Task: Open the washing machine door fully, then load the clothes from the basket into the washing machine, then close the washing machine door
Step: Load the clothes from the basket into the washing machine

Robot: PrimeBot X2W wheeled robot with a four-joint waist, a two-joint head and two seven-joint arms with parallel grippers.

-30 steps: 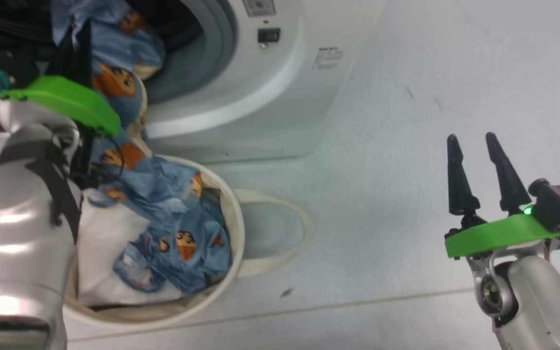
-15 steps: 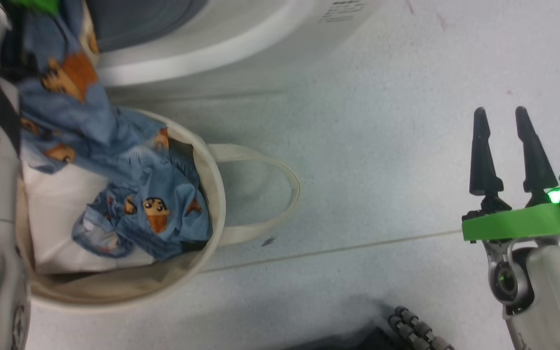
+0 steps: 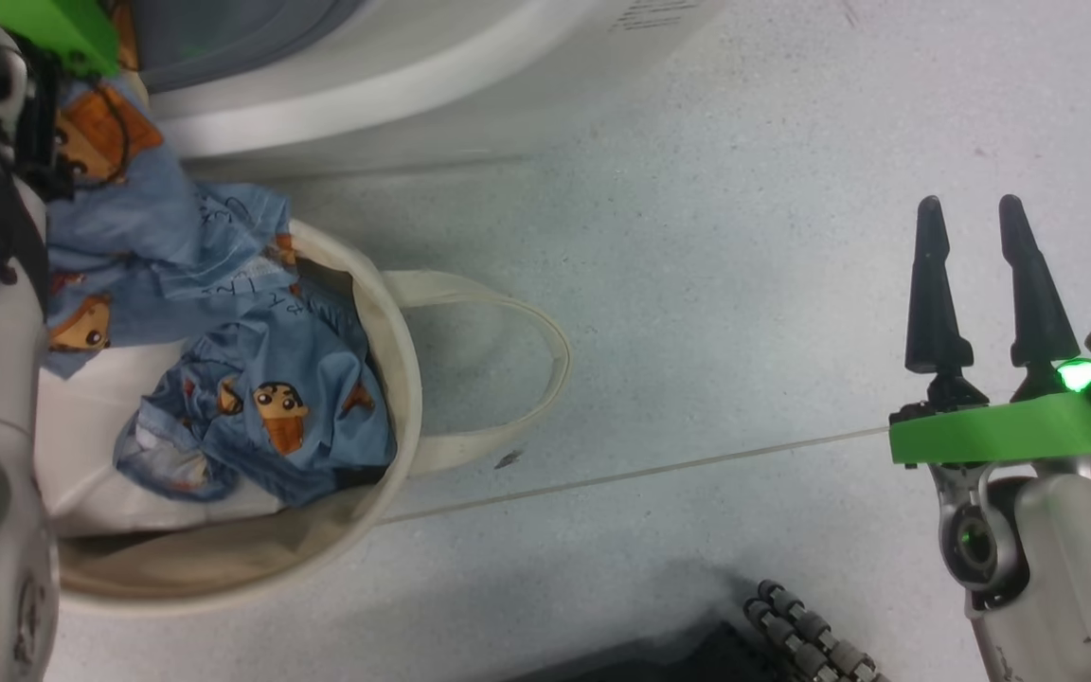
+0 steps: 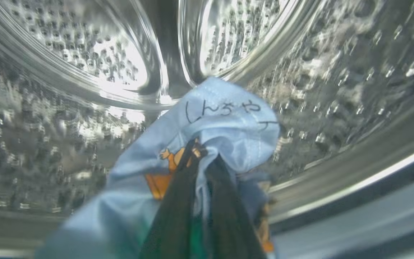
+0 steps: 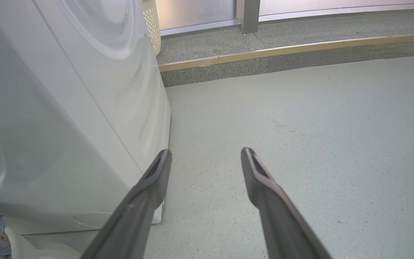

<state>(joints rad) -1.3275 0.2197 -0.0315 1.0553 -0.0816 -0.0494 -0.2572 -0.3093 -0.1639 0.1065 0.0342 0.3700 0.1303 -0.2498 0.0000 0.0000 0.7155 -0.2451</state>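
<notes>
In the left wrist view my left gripper (image 4: 203,156) is shut on a light-blue garment (image 4: 228,122) with orange figures, held inside the washing machine's steel drum (image 4: 84,72). The rest of that garment (image 3: 119,218) trails down from the washing machine (image 3: 394,76) mouth to the basket (image 3: 405,379), beside my silver left forearm. More of the clothes (image 3: 271,426) lie in the basket on white padding. My right gripper (image 3: 970,204) hovers open over bare floor at the right, its open fingers (image 5: 156,180) beside the washer's white side. The washing machine door is out of view.
The basket's loop handle (image 3: 545,360) lies on the floor towards the right. A dark ribbed hose (image 3: 811,635) shows at the bottom edge. Past the washer there is a raised step with a wooden edge (image 5: 300,50) and a perforated cream bin (image 5: 151,21).
The head camera has tilted down, so the washer has slid up the picture. My left arm has gone further into the washer with the garment. The right gripper stays open.
</notes>
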